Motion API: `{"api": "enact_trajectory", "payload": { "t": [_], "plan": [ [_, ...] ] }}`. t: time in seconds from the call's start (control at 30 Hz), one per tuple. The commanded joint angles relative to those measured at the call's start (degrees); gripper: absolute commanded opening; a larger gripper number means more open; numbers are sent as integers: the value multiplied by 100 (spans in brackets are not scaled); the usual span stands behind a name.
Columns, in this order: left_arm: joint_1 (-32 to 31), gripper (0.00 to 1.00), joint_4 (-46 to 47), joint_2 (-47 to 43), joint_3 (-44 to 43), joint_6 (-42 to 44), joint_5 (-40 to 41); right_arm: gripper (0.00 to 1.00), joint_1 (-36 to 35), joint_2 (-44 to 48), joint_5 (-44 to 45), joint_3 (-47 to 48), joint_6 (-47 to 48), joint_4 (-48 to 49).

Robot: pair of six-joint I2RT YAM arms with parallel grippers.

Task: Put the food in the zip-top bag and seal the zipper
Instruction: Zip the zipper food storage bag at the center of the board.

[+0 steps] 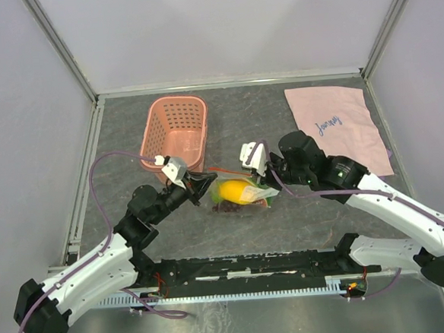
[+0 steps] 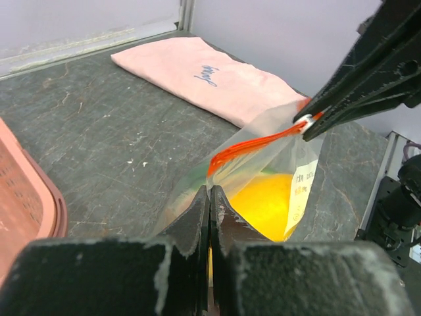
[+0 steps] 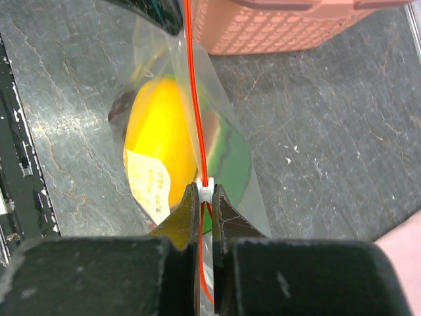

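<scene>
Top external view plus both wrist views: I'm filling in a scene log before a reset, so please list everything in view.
zip-top bag: one, clear, table centre, between both grippers
zipper: one, red-orange, along the bag's mouth
yellow fruit: one, yellow, inside the bag
green piece: one, green, inside the bag
dark purple piece: one, partly hidden, inside the bag
basket: one, pink, behind-left of the bag
cloth: one, pink with script, far right
table: one, dark grey, under everything
left gripper: one, black, shut on the bag's edge
right gripper: one, black, shut on the zipper
</scene>
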State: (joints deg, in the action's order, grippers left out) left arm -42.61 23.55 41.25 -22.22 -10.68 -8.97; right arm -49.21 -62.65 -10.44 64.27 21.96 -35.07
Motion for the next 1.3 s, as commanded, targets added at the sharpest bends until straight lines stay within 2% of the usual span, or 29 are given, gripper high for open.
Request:
{"api": "enact_trajectory", "payload": {
  "t": [0.0, 0.93, 1.27],
  "plan": [
    [237, 3, 42, 2, -58, -254, 739, 2, 96, 386, 703, -75, -232, -325],
    [694, 3, -402, 465, -400, -574, 1276, 2, 135, 1599, 2668, -571, -1125, -1139],
    [799, 3, -347, 854, -671, -646, 1047, 2, 247, 1677, 3741, -636, -1571, -828]
  ]
}}
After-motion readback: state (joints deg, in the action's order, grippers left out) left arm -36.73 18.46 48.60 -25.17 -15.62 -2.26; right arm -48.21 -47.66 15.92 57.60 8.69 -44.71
